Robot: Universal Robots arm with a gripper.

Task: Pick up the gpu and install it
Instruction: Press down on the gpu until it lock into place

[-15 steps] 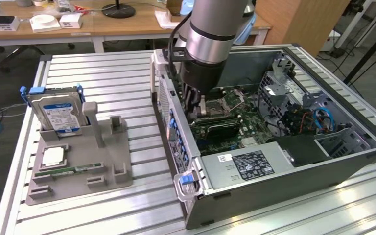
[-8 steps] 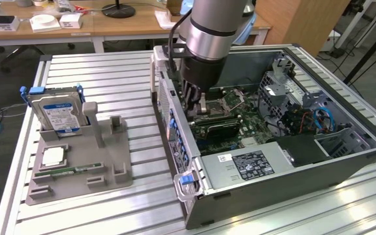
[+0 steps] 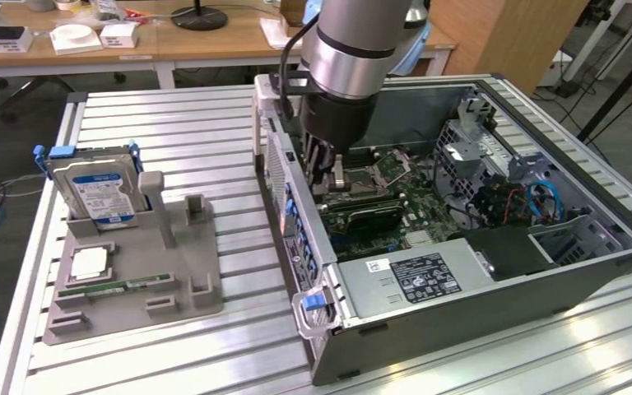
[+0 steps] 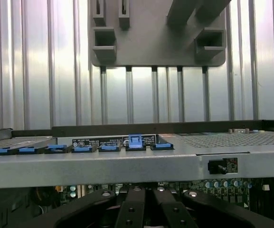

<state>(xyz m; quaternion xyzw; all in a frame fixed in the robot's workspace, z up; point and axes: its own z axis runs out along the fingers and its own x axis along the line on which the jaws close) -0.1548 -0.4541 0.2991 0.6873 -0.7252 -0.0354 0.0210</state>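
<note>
1. While the gripper (image 3: 325,169) hung inside the computer case (image 3: 579,271), its fingers (image 4: 132,213) were pressed shut, close beside the rear wall (image 3: 283,177).
2. The gpu (image 3: 365,216) seemingly sat just beside the fingers; whether it touched them was unclear.
3. The rear wall lay beyond them.

Arm (image 3: 344,58) reaches into open computer case (image 3: 492,271), frame centre; hard drive (image 3: 96,185) upright in grey holder (image 3: 129,288), left.

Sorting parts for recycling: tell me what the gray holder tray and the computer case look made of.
Holder tray: likely plastic, matte gray, with chunky molded-looking posts and slots. Computer case: likely sheet metal, dull gray, with thin folded edges and a perforated panel.
</note>
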